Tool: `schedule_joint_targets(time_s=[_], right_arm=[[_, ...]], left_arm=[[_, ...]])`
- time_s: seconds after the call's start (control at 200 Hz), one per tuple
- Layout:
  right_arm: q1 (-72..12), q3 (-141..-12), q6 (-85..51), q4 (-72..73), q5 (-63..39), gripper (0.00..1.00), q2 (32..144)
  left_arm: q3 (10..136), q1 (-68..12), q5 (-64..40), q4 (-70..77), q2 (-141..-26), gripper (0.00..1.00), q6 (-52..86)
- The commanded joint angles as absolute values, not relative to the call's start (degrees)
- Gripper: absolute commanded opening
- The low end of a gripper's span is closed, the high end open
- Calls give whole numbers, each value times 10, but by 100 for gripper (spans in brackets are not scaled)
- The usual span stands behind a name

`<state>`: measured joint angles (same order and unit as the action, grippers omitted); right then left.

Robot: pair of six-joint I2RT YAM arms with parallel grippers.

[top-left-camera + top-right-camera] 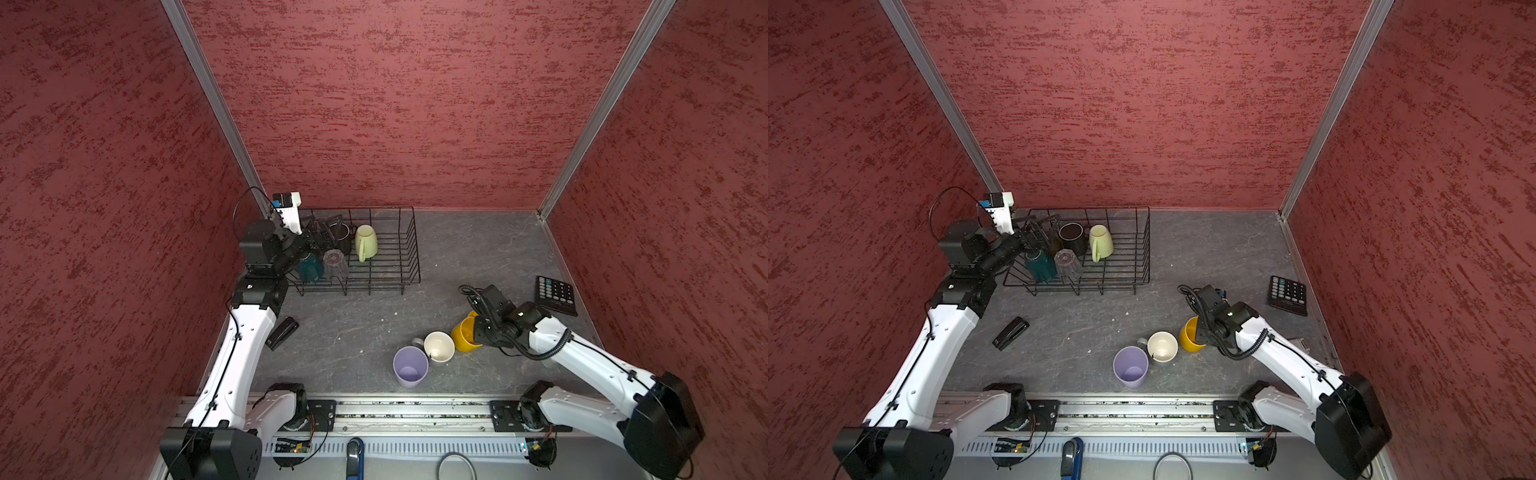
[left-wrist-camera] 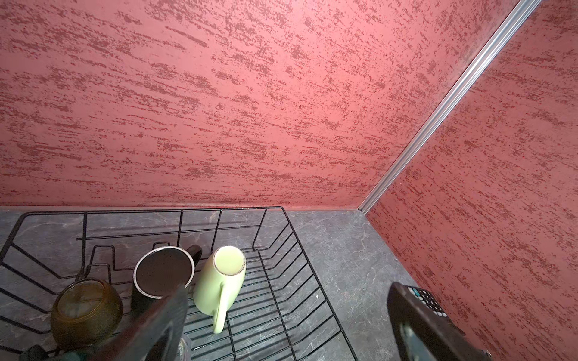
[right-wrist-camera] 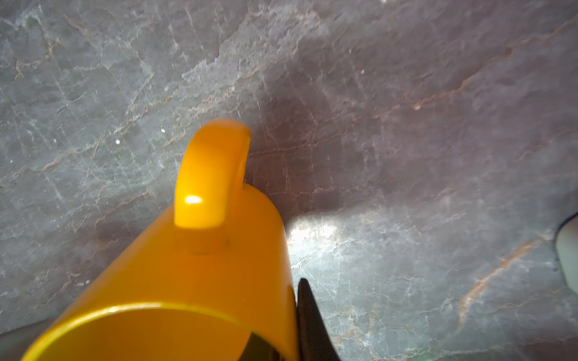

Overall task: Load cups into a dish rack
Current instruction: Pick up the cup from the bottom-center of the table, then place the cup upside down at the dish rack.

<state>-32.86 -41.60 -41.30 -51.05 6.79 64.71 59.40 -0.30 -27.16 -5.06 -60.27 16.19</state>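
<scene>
Rim pinch suits lifting: your right end effector (image 1: 478, 327) clamps the glossy yellow ceramic mug (image 1: 462, 336); left end effector (image 2: 289, 289) jaws stand apart.

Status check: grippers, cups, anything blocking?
Left gripper open, over the dish rack. Right gripper shut on yellow mug, at its rim. Five cups racked; grey mug, lilac tumbler on table. Grey mug close beside yellow mug.

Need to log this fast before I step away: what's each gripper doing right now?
Left gripper: open, holding nothing, over the dish rack.
Right gripper: closed on the wall of the yellow mug.
</scene>
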Motion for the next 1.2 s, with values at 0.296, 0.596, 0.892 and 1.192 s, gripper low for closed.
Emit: schedule_joint_targets(time_s=[0.296, 0.596, 0.892, 1.192], right_arm=[[-270, -555, -336, -519, 136, 0, 618], [-222, -635, -301, -343, -91, 0, 631], [-223, -637, -310, -250, -267, 0, 640], [-222, -605, -351, -172, -378, 0, 634]], left_arm=[[557, -11, -360, 42, -581, 100, 168], [488, -160, -459, 104, -550, 100, -19], [413, -227, -545, 228, -556, 100, -52], [412, -252, -555, 283, -603, 100, -58]])
